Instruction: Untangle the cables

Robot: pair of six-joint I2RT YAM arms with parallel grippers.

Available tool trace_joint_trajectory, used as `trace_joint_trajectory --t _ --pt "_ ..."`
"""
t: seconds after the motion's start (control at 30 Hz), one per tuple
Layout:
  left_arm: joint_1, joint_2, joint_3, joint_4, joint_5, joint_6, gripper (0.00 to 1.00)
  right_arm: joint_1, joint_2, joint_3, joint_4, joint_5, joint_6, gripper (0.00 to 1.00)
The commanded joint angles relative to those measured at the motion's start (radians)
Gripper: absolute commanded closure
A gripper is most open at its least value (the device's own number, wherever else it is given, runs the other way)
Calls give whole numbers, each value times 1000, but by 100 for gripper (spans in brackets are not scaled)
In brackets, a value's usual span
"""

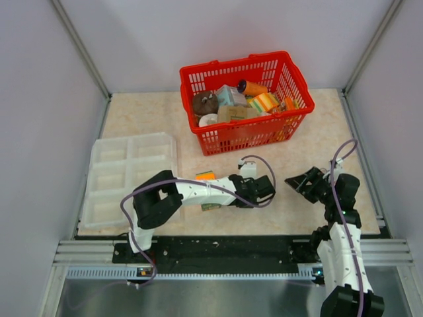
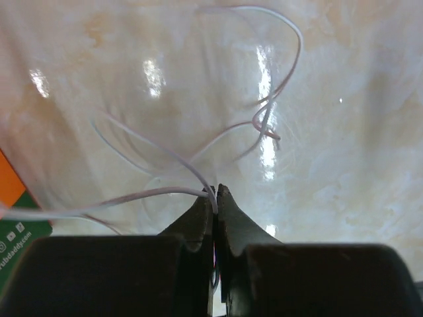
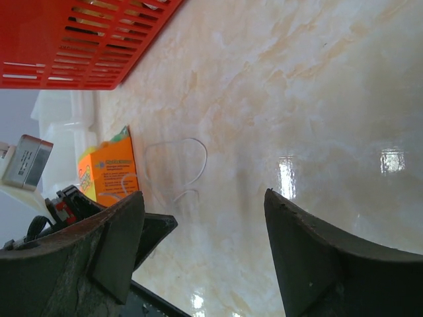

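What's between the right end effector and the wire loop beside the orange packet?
The left gripper. The right wrist view shows the black left gripper reaching in between the open right end effector and the thin pale wire.

right gripper hangs over a marble table, fingers spread wide. a thin pale cable curls on the surface just beside an orange packet. a red basket stands at the far side, a white tray left of the packet.
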Motion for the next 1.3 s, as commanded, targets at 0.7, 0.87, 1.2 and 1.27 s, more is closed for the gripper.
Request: trace_joint_trajectory --t 0.7,0.87,1.2,1.27 --pt "14 -758 32 -87 -103 655 100 7 -5 0 54 -19 3 27" --pt "254 -791 238 -305 -162 727 100 7 -6 0 54 -21 1 27" --pt "892 -799 187 -168 235 649 100 7 -12 -2 57 -30 3 27" --pt "980 -764 153 -111 319 600 100 8 -15 -2 58 -29 5 27"
